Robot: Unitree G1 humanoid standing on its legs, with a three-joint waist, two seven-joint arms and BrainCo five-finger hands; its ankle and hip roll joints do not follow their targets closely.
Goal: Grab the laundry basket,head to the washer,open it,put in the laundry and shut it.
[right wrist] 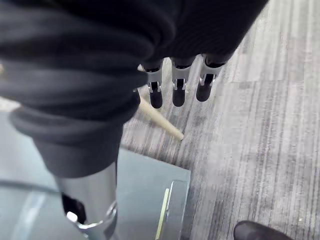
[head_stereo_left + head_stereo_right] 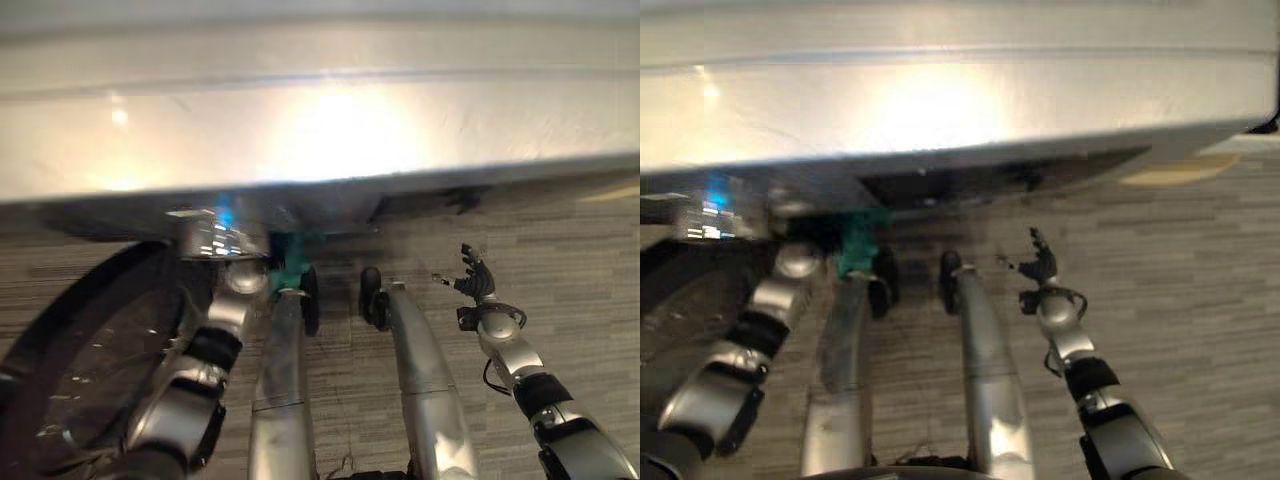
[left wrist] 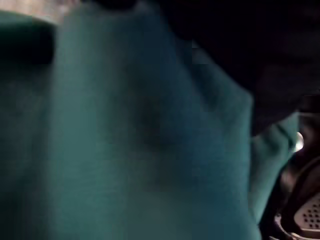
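- Laundry: teal cloth [image 3: 140, 150] is at washer [image 2: 320, 120] opening, under its top edge; door [image 2: 90, 350] is open, swung to left.
- Left hand hidden behind the cloth; can't tell grip.
- Right hand [image 2: 1038, 268] hangs free over floor [image 2: 1180, 330], fingers relaxed, holding nothing.
- Left to do, prob.: push cloth in, shut door.

Grey striped carpet floor [image 2: 560, 250], pale wooden stick [image 1: 161, 120] lying on it

No legible text, labels or numbers in any view. The washer's [image 2: 320, 120] top face is washed out by glare. Its shiny front [image 2: 215, 238] shows a blue reflection, with nothing to read. Nothing printed is visible on the teal cloth [image 3: 140, 140], and the carpet [image 1: 260, 125] has no markings.
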